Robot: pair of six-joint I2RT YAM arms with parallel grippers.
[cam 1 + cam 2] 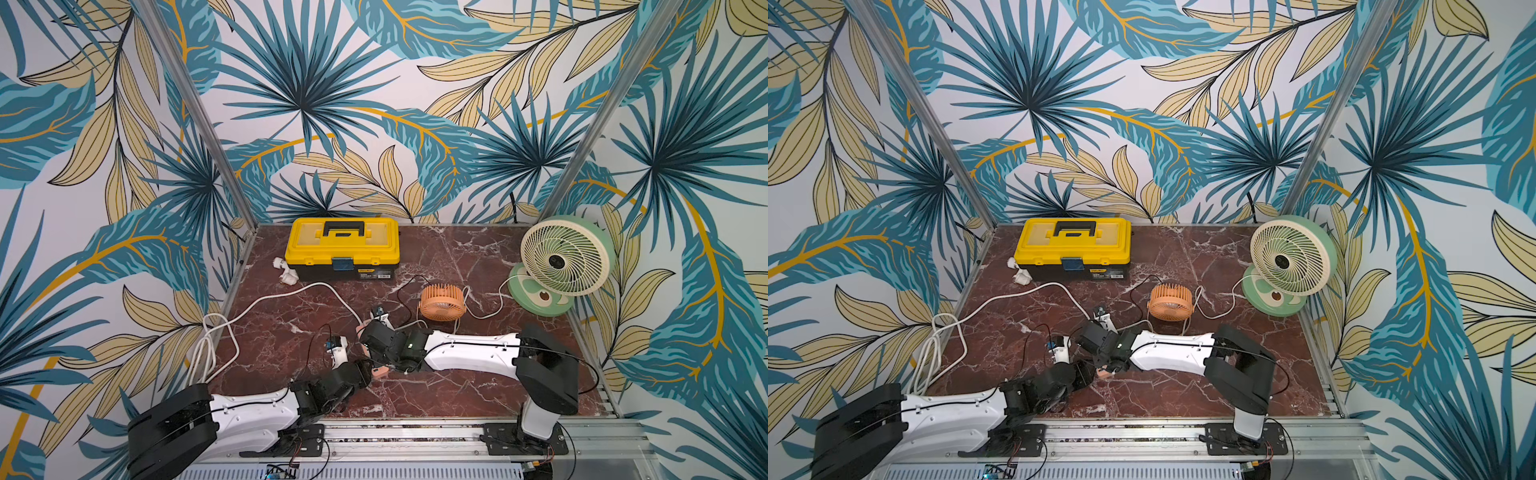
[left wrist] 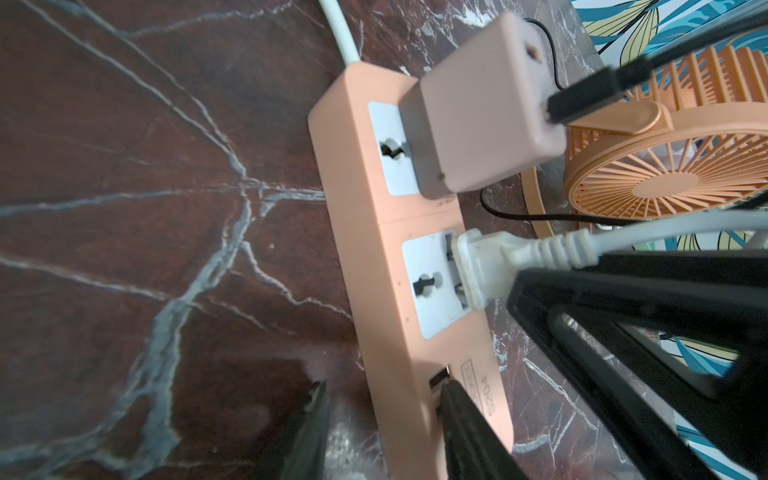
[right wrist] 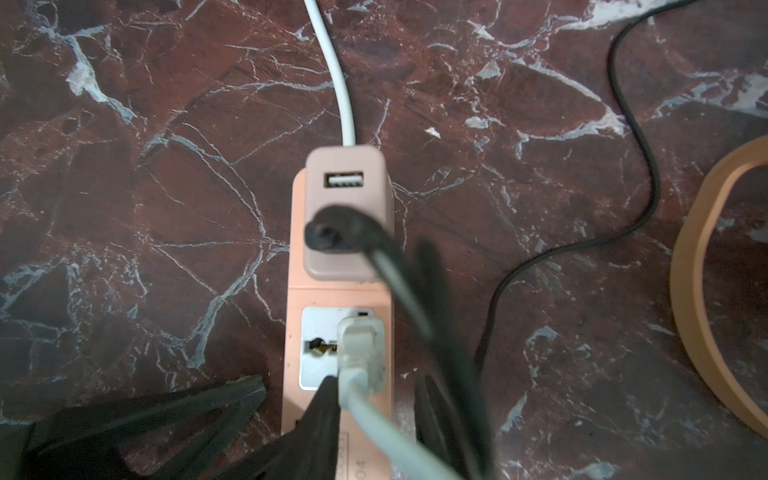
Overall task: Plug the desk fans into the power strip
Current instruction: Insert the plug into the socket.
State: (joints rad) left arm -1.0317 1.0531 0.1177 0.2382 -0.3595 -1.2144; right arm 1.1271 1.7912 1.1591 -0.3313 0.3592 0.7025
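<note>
**Item: power strip** (image 2: 357, 199)
- Form: a short salmon-orange bar with two white-faced universal sockets in a row and dark USB ports at the near end.
- Writing: "S204" is printed on the face beside the USB ports. A small boxed label next to it is too blurred to read.
- Lead: a thick white cord (image 3: 332, 75) leaves the far end.
- Position: it lies flat on the red marble-pattern tabletop (image 1: 478, 374), toward the middle front. In both top views it is mostly hidden under the right arm's wrist.

**Fitted**
- Far socket: a pink USB adapter (image 2: 478, 120), block-shaped, with a black USB cable (image 3: 640, 166) in one port.
- Near socket: a white plug (image 2: 478, 270) with a pale lead. It appears to be in the socket, though I cannot tell whether it is fully seated.

**End effectors**
- Left gripper (image 2: 382, 390): the jaws are apart. One finger is at the tabletop beside the strip and the other is over the strip's USB end. It clamps nothing.
- Right gripper (image 3: 376, 390): the fingers stand apart on either side of the plug's lead, not closed on it.

**Surroundings**
- Small orange fan (image 1: 442, 301): just beyond the strip.
- Desk fan (image 1: 567, 255): cream grille and mint-green base, upright at the far right corner.
- Yellow toolbox (image 1: 343, 245): black handle, at the back edge. The sticker on its black base cannot be read.
</note>
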